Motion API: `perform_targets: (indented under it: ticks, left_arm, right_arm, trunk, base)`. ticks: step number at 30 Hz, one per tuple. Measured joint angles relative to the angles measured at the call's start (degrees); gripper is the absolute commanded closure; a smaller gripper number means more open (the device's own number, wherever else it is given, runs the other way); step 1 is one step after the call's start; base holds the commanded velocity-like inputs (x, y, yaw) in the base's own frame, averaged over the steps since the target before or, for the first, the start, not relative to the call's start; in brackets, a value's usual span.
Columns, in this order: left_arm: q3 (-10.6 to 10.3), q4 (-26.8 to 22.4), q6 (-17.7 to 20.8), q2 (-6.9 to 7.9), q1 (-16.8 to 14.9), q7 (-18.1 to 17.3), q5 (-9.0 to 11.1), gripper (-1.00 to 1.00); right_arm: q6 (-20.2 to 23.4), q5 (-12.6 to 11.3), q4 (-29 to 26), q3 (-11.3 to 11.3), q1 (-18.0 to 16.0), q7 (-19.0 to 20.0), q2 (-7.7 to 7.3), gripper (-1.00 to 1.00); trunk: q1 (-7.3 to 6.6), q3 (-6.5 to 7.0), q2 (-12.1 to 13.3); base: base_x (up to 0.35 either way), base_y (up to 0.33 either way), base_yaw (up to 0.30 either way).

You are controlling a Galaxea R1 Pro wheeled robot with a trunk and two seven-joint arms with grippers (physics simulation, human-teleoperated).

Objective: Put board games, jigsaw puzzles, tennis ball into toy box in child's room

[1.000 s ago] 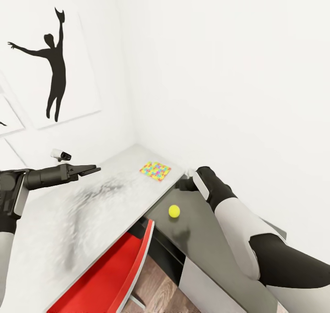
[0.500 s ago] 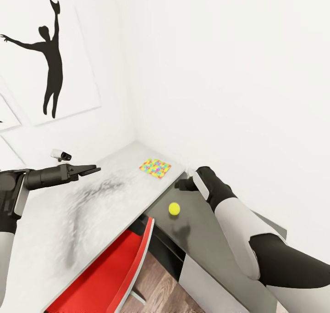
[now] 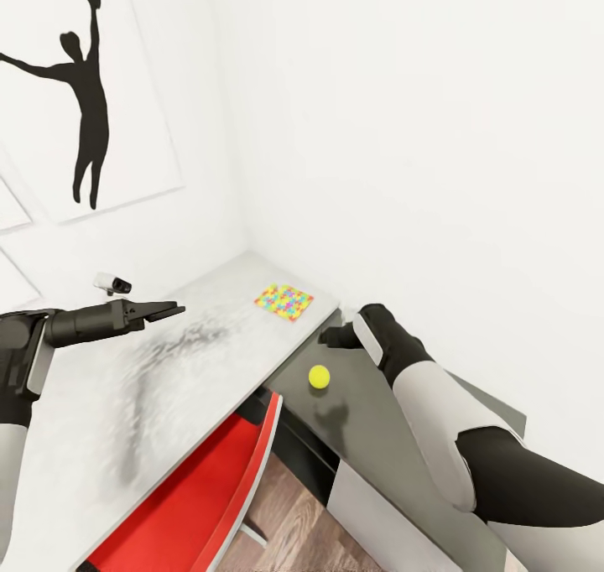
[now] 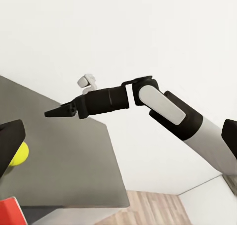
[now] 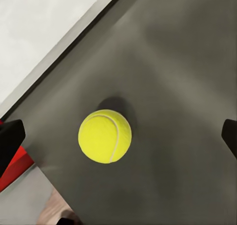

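A yellow tennis ball (image 3: 319, 377) rests on a dark grey tabletop (image 3: 377, 438); the right wrist view looks straight onto the ball (image 5: 104, 136). My right gripper (image 3: 330, 337) hovers just above and behind it, open, its fingertips (image 5: 10, 138) spread wide to either side of the ball without touching it. A colourful jigsaw puzzle (image 3: 284, 301) lies flat on the light grey table (image 3: 126, 404) near the corner. My left gripper (image 3: 165, 309) is held out over that table, open and holding nothing. The toy box and board games are out of view.
White walls close in behind both tables and meet in a corner. A red chair (image 3: 201, 505) is tucked under the light table's front edge. A dancer silhouette picture (image 3: 84, 94) hangs on the left wall. Wooden floor (image 3: 294, 513) shows below the tables.
The whole picture has shifted slightly, so the camera moved; the wall picture slid up and left. Both arms hold the same pose and the ball has stayed put.
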Motion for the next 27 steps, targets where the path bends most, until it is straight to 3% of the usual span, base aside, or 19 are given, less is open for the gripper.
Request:
perform_targets:
  ticks: [9, 15, 27]
  left_arm:
    - [0.0, 0.0, 0.0, -0.05, 0.0, 0.0, 0.0, -1.0]
    - [0.0, 0.0, 0.1, -0.05, 0.0, 0.0, 0.0, -1.0]
    - [0.0, 0.0, 0.1, -0.05, 0.0, 0.0, 0.0, -1.0]
  right_arm:
    - [0.1, -0.1, -0.1, 0.0, 0.0, 0.5, 0.0, -1.0]
    - [0.0, -0.3, -0.2, 0.3, 0.0, 3.5, 0.0, -1.0]
    - [0.0, -0.2, -0.4, 3.5, 0.0, 5.6, 0.0, -1.0]
  trunk:
    - [0.0, -0.85, 0.0]
    - [0.0, -1.41, 0.0]
    - [0.0, -2.54, 0.0]
  base:
    - [0.0, 0.0, 0.0]
    - [0.0, 0.0, 0.0]
    - [0.0, 0.0, 0.0]
